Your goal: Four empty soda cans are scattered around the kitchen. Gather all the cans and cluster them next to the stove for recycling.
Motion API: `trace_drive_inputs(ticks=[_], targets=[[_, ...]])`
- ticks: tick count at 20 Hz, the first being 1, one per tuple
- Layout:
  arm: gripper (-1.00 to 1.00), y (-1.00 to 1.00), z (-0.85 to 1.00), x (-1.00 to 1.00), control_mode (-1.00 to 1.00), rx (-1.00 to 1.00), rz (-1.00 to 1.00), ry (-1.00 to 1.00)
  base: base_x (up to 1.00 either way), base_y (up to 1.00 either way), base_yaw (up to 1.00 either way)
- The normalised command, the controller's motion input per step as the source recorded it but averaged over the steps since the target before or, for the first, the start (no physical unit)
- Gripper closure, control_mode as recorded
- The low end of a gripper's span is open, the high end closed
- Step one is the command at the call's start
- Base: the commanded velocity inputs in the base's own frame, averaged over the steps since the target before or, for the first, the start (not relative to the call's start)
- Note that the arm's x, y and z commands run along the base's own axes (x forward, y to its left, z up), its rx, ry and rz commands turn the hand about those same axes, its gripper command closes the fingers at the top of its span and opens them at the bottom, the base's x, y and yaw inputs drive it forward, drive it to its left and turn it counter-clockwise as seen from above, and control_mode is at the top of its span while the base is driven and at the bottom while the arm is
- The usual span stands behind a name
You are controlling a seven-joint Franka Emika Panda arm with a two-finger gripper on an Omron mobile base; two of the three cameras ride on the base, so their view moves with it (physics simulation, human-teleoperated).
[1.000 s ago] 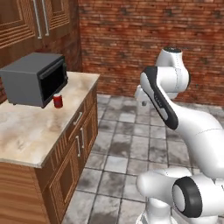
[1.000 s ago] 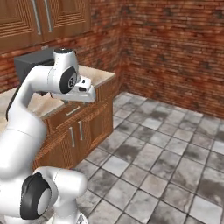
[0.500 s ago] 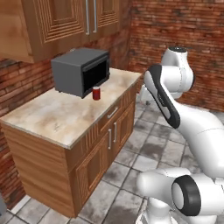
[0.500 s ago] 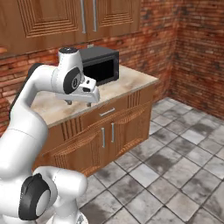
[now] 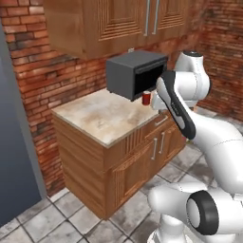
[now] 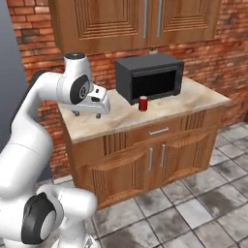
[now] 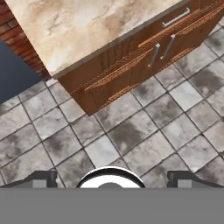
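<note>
One red soda can stands upright on the beige counter, just in front of the black microwave. The left base view shows the same can beside my forearm. My gripper hangs fingers-down over the floor in front of the counter. It is open and holds nothing. In the hand view the gripper looks down at the counter's edge and the tile floor, its fingertips wide apart. The stove is out of view.
Wooden wall cabinets hang above the microwave. Drawers and doors with metal handles front the counter. A tall grey-blue panel stands at the left. Grey tile floor lies open before the cabinets.
The whole picture has swung as the base moved; the counter with microwave and can now faces the cameras more squarely. The gripper stays open and empty.
</note>
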Motion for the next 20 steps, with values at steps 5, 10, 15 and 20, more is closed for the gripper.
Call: trace_drive_inputs(ticks=[5, 10, 15, 20], targets=[[-1.00, 0.00, 0.00, 0.00, 1.00, 0.00, 0.00, 0.00, 0.29, -0.13, 0.45], [-1.00, 0.00, 0.00, 0.00, 1.00, 0.00, 0.00, 0.00, 0.27, -0.29, 0.38], [-1.00, 0.00, 0.00, 0.00, 1.00, 0.00, 0.00, 0.00, 0.08, -0.74, 0.23], [-1.00, 0.00, 0.00, 0.00, 1.00, 0.00, 0.00, 0.00, 0.06, -0.90, 0.19]])
